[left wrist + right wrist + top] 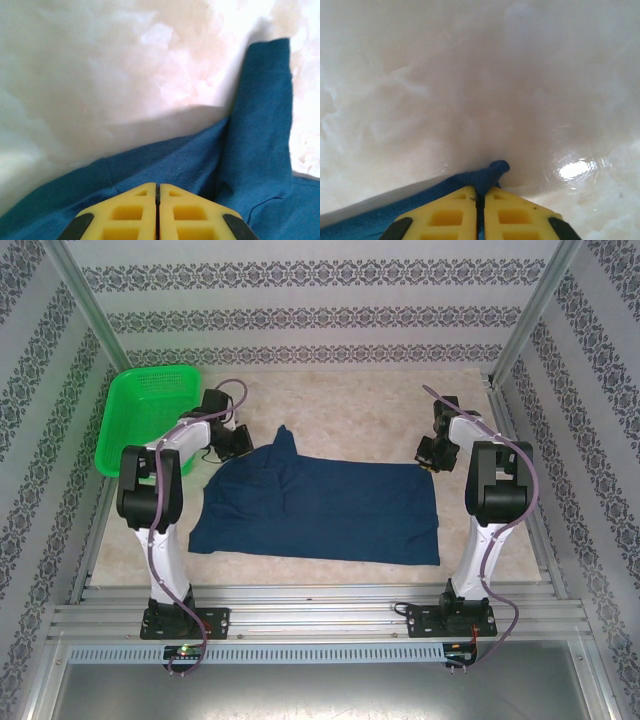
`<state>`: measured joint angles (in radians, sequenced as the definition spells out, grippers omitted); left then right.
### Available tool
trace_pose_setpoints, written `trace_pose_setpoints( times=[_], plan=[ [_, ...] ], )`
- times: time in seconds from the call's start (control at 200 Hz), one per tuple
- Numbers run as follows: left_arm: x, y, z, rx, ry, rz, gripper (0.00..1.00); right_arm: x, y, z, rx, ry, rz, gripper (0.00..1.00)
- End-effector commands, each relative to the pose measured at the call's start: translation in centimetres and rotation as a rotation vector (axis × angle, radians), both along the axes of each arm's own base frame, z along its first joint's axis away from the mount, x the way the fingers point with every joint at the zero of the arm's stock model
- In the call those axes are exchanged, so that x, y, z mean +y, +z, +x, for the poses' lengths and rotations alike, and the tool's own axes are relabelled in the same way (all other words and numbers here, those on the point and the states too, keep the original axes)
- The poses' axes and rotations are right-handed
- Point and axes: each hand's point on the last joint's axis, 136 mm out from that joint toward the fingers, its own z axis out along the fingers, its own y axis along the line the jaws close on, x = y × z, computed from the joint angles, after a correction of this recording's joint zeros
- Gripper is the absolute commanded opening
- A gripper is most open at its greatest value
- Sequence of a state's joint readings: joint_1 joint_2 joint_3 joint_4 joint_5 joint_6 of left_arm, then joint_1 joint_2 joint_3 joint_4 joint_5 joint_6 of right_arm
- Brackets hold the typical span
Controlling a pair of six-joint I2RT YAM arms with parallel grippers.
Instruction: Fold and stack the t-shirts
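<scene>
A dark navy t-shirt (320, 505) lies spread across the middle of the table, its far left part bunched up into a peak. My left gripper (238, 445) sits at that far left edge. In the left wrist view its yellow fingers (157, 186) are pressed together just above the cloth (260, 125), and creases run up to their tips. My right gripper (428, 455) is at the shirt's far right corner. In the right wrist view it (480, 190) is closing on that corner, and a nub of blue cloth (492, 172) pokes out between the tips.
A green mesh basket (145, 415) stands tilted at the far left, just behind the left arm. The pale marbled tabletop (340, 405) stretches beyond the shirt. Metal frame posts and patterned walls enclose the table on three sides.
</scene>
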<state>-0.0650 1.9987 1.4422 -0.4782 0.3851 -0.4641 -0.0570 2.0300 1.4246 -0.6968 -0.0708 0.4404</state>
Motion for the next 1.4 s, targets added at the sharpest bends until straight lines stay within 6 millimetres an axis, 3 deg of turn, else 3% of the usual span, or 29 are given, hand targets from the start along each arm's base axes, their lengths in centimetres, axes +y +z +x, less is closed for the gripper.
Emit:
trace_pose_setpoints(
  times=[0.0,0.12,0.265,0.36,0.749,1.029,1.394],
  plan=[
    [1.4,2.8,1.4,-0.115,0.077,0.049,0.09,-0.8,1.1,0.6,-0.054,-0.008,-0.021,0.08],
    [0.8,3.6,2.2,-0.155,0.073,0.010,0.14,-0.5,1.8,0.7,-0.082,0.003,-0.015,0.05],
    [-1.9,2.6,2.5,-0.112,-0.081,0.020,0.50,-0.1,2.0,0.7,-0.090,0.008,0.001,0.03],
    [-2.0,1.3,1.9,-0.049,-0.170,0.092,0.58,0.1,2.1,0.6,-0.089,0.014,0.008,0.03],
    [-1.5,-0.7,1.6,0.008,-0.350,0.267,0.59,0.2,2.5,0.1,-0.084,0.029,0.005,0.03],
    [-3.5,-1.6,1.3,0.012,-0.468,0.278,0.58,0.2,2.5,-0.3,-0.071,0.040,0.002,0.04],
    [-2.1,-2.7,1.8,0.039,-0.479,0.378,0.58,0.2,2.6,-0.5,-0.065,0.048,0.001,0.04]
  ],
)
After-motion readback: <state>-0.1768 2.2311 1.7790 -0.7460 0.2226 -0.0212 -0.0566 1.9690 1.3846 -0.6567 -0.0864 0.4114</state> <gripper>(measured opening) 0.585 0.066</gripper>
